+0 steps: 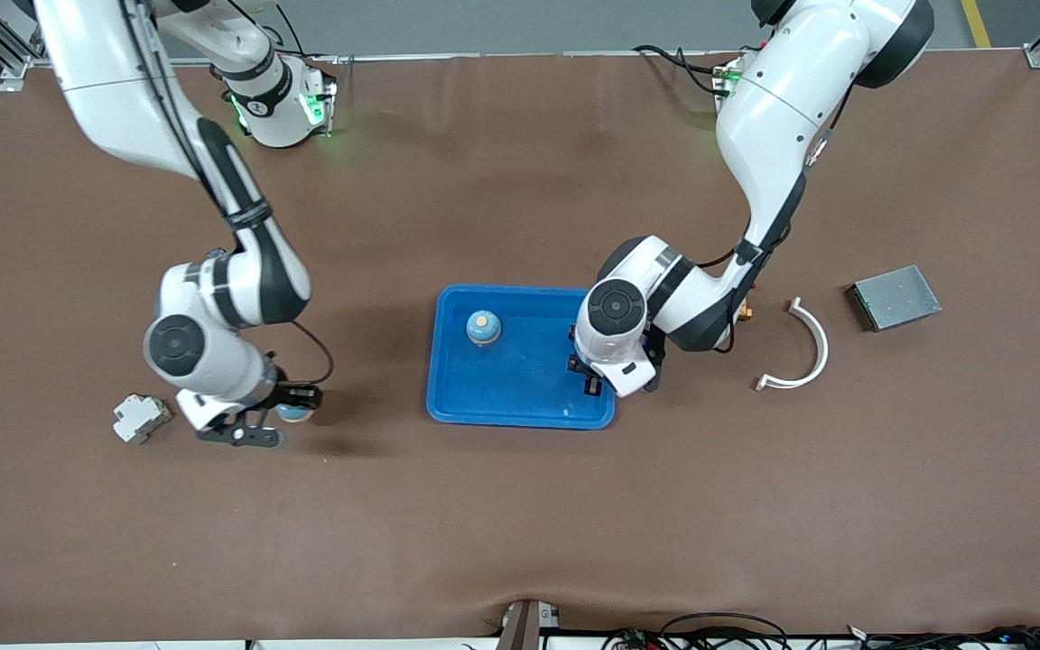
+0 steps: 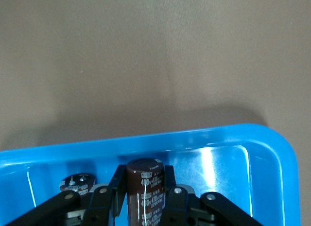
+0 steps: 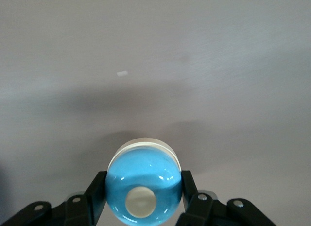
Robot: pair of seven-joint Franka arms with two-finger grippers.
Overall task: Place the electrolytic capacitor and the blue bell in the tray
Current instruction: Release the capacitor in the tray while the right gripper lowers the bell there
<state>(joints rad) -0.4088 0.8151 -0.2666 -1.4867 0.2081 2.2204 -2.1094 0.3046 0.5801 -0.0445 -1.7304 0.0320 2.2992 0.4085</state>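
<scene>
Clamping capacitor (image 2: 146, 194) over tray (image 2: 262, 158), left gripper (image 2: 146, 206); right gripper (image 3: 143, 199) clamps half-hidden bell (image 3: 143, 184).

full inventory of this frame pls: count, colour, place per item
tray: 1, bright blue, mid-table.
blue bell: 1, in the tray.
second blue bell: 1, blue on a white base, in the right gripper.
electrolytic capacitor: 2, one brown, in the left gripper over the tray, the other in the tray.
curved strip: 1, white, toward the left arm's end.
metal box: 1, grey, beside the strip.
small block: 1, white, beside the right gripper.
left gripper: over the tray.
right gripper: raised over the table.
</scene>
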